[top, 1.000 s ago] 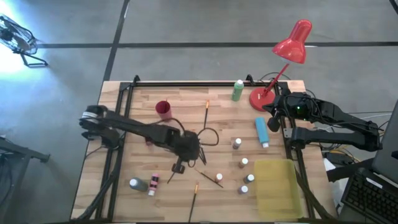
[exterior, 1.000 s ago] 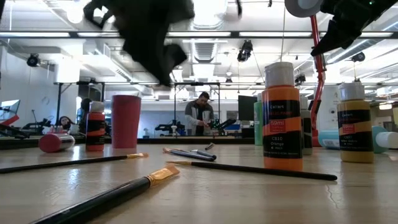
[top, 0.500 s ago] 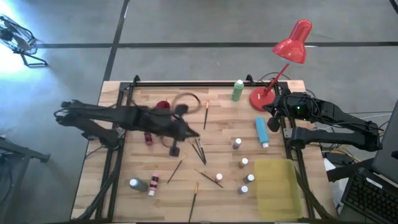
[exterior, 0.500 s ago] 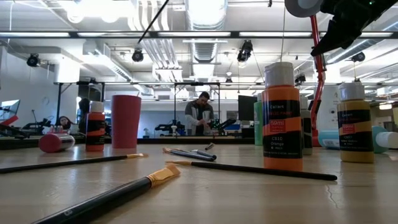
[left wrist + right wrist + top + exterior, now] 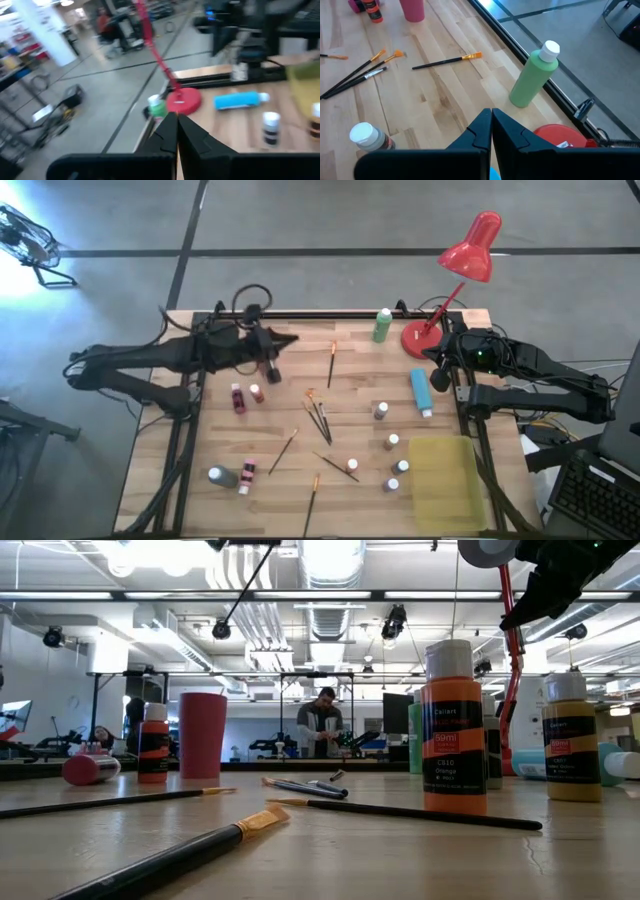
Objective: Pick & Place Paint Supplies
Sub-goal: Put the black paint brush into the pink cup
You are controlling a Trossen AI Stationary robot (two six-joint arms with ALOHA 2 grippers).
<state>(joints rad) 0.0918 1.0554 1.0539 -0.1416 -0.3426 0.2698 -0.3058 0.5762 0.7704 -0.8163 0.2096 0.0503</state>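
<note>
The work surface is a pale butcher-block table (image 5: pixel 350 395) framed by dark rails, standing on a grey concrete floor. The low view looks across it into an open hall with strip lights and ceiling ducts, where a person (image 5: pixel 322 724) stands at a far bench.

On the orange paint bottle (image 5: pixel 453 728) nearest the low camera, "59ml" and "Orange" can be read; the finer print is too small to make out.

The paint supplies lie scattered. A green bottle (image 5: pixel 382 325) with a white cap stands at the far edge beside the base of the red desk lamp (image 5: pixel 447 287). A blue bottle (image 5: pixel 420 392) lies on its side near the right rail. Several small white-capped bottles (image 5: pixel 391 442) stand between the table's middle and the flat yellow tray (image 5: pixel 446 482) at the near right corner. Thin brushes (image 5: pixel 318 418) with orange bristles lie fanned about the centre. Two small bottles (image 5: pixel 246 395) rest left of centre, and two more (image 5: pixel 232 475) lie at the near left. A pink cup (image 5: pixel 203 734) stands at the far left.

The left gripper (image 5: pixel 272 350) is raised over the far left part of the table, apparently above the cup; its fingers (image 5: pixel 167 132) are pressed together with nothing between them. The right gripper (image 5: pixel 441 372) waits at the right rail near the lamp base, its fingers (image 5: pixel 481 127) likewise closed and empty.
</note>
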